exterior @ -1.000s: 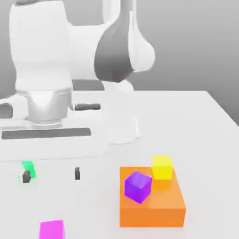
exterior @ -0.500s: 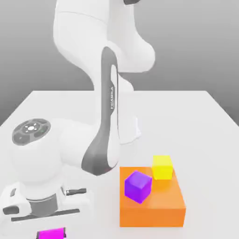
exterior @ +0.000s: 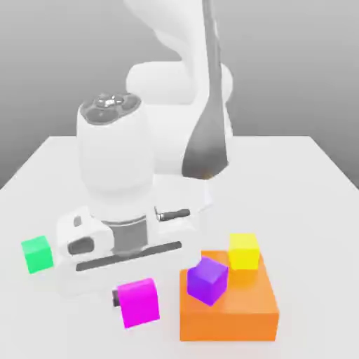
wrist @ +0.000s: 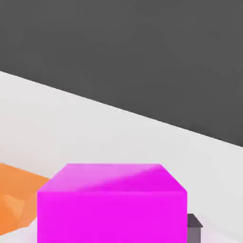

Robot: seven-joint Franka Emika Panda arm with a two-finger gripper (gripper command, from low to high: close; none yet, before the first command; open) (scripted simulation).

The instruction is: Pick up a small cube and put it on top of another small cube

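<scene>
Keeping the claw [exterior: 137,298] clamped on the magenta cube's [exterior: 139,303] sides leaves its underside free for stacking, I judge. Just beside the claw, the orange block [exterior: 228,324] carries the purple cube [exterior: 207,280] and yellow cube [exterior: 244,251], perhaps as raised targets.

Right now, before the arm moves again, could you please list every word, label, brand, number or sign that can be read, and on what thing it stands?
There are no readable texts.
Dark round cap on the white robot arm: small marks, too small to read.
Bright magenta cube, green cube, violet-purple cube, yellow cube, big orange block: no lettering seen.
</scene>
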